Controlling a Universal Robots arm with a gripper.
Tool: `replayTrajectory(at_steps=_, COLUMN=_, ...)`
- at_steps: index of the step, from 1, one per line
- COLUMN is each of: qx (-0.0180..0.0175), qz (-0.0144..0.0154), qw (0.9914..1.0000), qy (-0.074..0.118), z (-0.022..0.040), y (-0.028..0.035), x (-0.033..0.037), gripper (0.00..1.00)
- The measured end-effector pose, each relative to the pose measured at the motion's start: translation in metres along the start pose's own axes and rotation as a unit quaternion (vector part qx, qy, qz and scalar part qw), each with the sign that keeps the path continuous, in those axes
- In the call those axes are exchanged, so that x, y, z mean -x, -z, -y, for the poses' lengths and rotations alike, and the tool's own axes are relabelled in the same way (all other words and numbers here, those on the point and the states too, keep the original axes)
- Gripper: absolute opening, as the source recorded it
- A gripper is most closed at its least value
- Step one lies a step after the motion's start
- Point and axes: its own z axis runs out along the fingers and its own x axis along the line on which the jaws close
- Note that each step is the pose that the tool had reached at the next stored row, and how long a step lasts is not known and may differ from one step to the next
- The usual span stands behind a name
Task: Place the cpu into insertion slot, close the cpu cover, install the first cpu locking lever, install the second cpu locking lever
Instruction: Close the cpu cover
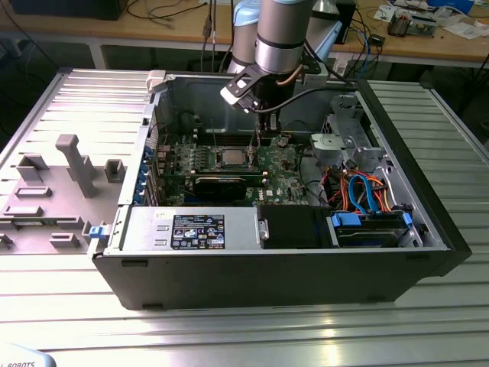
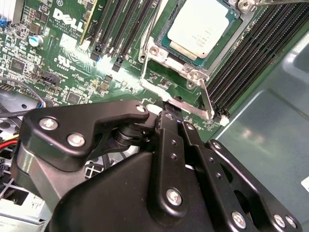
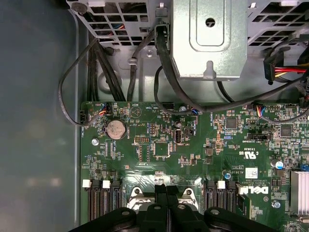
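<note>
Item: cpu [image 2: 199, 28], seated in slot [image 2: 166, 42], just beyond the tool [image 2: 175, 118]. The tool is closed, beside a silver lever [image 2: 190, 106]. White lettering is printed on the board [image 2: 63, 48].

the cpu [image 2: 200, 29] is topped with dull, smooth silver-grey metal. the cpu cover [image 2: 169, 60] around it and the thin lever [image 2: 206, 99] are seen as bare bright metal with a slight shine. the motherboard [image 2: 63, 63] is finished in glossy green. the gripper [image 2: 176, 121] is made of matt black metal, set with shiny screw heads. in the first wrist view the drive cage [image 3: 207, 38] is of plain grey sheet metal. in the exterior view the table [image 1: 428, 321] is of ribbed, softly reflective metal.
</note>
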Motion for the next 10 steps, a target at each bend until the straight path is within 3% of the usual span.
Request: replayTrajectory(at_steps=10, qx=0.0000, qz=0.0000, qw=1.00000, qy=0.000, z=0.0032, y=0.0000, x=0.0000, gripper=0.11)
